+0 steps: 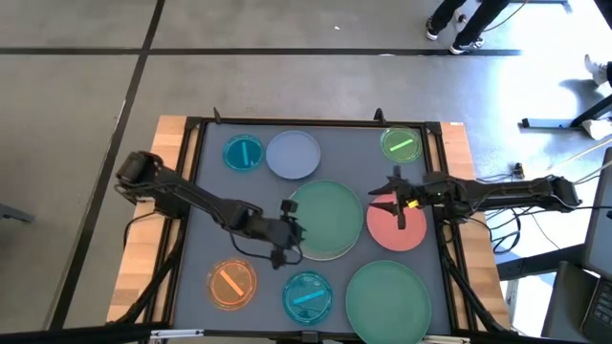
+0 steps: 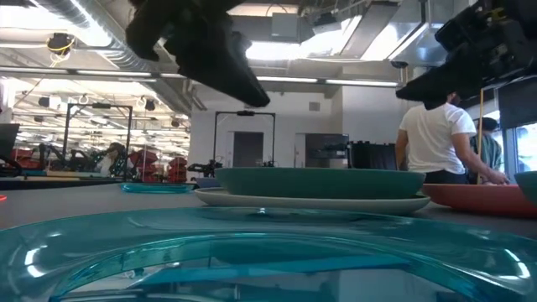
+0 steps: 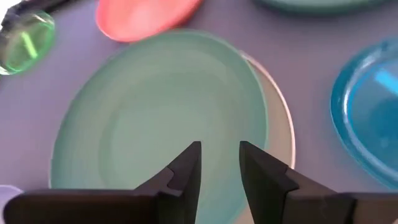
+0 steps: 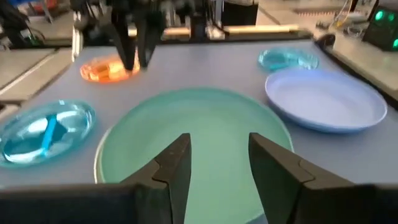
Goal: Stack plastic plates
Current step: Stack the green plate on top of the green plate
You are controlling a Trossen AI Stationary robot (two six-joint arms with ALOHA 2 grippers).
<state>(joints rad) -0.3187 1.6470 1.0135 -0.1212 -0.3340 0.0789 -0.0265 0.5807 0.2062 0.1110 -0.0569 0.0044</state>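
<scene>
Resting on a cream plate (image 1: 352,250), green plate (image 1: 325,218) unlabelled.

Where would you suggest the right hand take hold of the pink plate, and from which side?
Probably the pink plate by its raised rim, from above: it lies flat, so only the thin edge offers a pinch. The right hand hangs open over its far edge, the nearest spot.

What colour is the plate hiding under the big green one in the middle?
Cream. Its rim peeks out from under the green plate, clearest in the left wrist view.

Bare table (image 1: 210,196) between scattered plates (image 1: 327,220)
</scene>
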